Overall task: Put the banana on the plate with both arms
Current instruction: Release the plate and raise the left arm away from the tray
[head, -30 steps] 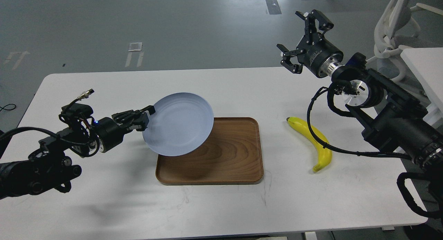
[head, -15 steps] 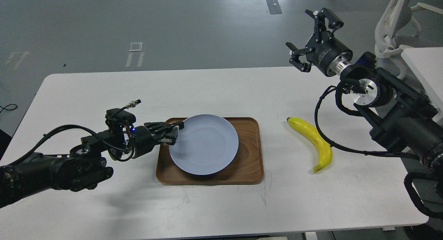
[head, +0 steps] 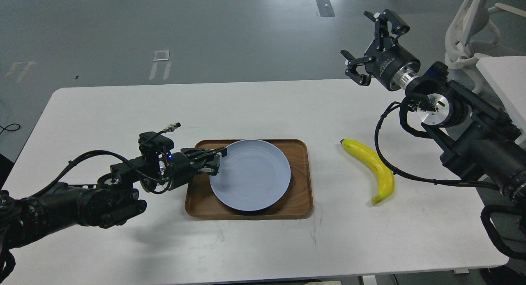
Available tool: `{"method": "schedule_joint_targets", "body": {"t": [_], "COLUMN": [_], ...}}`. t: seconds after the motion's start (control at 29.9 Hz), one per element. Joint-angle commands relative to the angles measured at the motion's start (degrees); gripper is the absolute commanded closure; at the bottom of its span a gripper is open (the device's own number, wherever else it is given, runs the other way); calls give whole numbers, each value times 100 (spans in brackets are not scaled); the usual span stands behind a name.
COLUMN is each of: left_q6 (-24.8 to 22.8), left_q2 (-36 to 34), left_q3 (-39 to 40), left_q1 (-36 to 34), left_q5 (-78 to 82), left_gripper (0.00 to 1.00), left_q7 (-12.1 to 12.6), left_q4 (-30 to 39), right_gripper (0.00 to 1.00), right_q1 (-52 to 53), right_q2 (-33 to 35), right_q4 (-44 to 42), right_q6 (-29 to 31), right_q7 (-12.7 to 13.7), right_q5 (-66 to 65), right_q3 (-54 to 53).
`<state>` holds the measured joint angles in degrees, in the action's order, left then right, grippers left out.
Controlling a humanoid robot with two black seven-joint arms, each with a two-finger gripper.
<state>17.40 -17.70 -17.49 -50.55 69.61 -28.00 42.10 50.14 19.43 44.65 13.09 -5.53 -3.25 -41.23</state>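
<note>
Tray [head: 197, 202]: rectangular, brown wood with visible grain, rounded corners and a low raised rim; I see it sitting flat on the white desk [head: 123, 108], holding only the plate.
Plate [head: 250, 176]: round, shallow, pale blue-grey, matte; it lies in the tray near the middle, its top bare.
Banana [head: 372, 165]: curved, bright yellow, unpeeled, dark at the tips; it lies on the desk to the right of the tray, apart from it, not on the plate.
Left gripper [head: 215, 159]: low over the tray's left end, my left arm's fingers [head: 205, 153] pinched on the plate's left rim.
Right gripper [head: 370, 40]: raised above the far right of the desk, well apart from the banana, its two clawed fingers [head: 355, 71] spread wide with nothing between them.
Cable [head: 382, 153]: a black loop from my right arm hangs in front of the banana's middle.
Desk surface: smooth white, rounded corners.
</note>
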Motion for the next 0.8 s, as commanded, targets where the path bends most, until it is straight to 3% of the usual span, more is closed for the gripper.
{"method": "schedule_joint_targets", "body": {"t": [0.0, 0.03, 0.07, 0.1, 0.23, 0.43, 0.6, 0.64, 0.7, 0.74, 0.77], "left_q6": [0, 0, 0, 0, 0, -140, -1228, -1665, -2081, -2379, -2556], "left_q2": [-15, -15, -41, -76, -94, -120, -340, -357, -401, -454, -515], "left_q3": [17, 26, 78, 88, 245, 1414, 2520, 2862, 3189, 3477, 3733], "left_q1": [-16, -25, -51, -51, -69, -402, -763, -833, -869, -877, -877], "left_q5": [-52, -70, -87, -96, -289, -1756, -3425, -3958, -4471, -4943, -5383], "left_gripper": [67, 48, 16, 8, 2, 2, 2, 2, 2, 2, 2], "left_q7": [0, 0, 0, 0, 0, 0, 0, 0, 0, 153, 607], "left_q4": [-8, -8, -8, -8, 18, 308, 422, 414, 387, 378, 378], "right_gripper": [0, 0, 0, 0, 0, 0, 3, 4, 4, 7, 8], "right_q1": [5, 5, 5, 5, 14, 215, 786, 891, 954, 945, 954], "right_q2": [0, 0, 0, 0, 26, 509, 1387, 1562, 1739, 1879, 2011], "right_q4": [0, 0, 8, 9, 26, 158, 913, 1131, 1335, 1510, 1694], "right_q6": [1, 1, 1, 9, 36, 97, 106, 106, 106, 106, 97], "right_q7": [0, 0, 0, 0, 0, 0, -70, -184, -342, -482, -562], "right_q5": [0, 0, 0, 0, 0, -386, -3046, -3946, -4725, -5451, -6181], "right_q3": [1, 1, 1, 10, 72, 809, 2425, 2706, 2971, 3216, 3523]}}
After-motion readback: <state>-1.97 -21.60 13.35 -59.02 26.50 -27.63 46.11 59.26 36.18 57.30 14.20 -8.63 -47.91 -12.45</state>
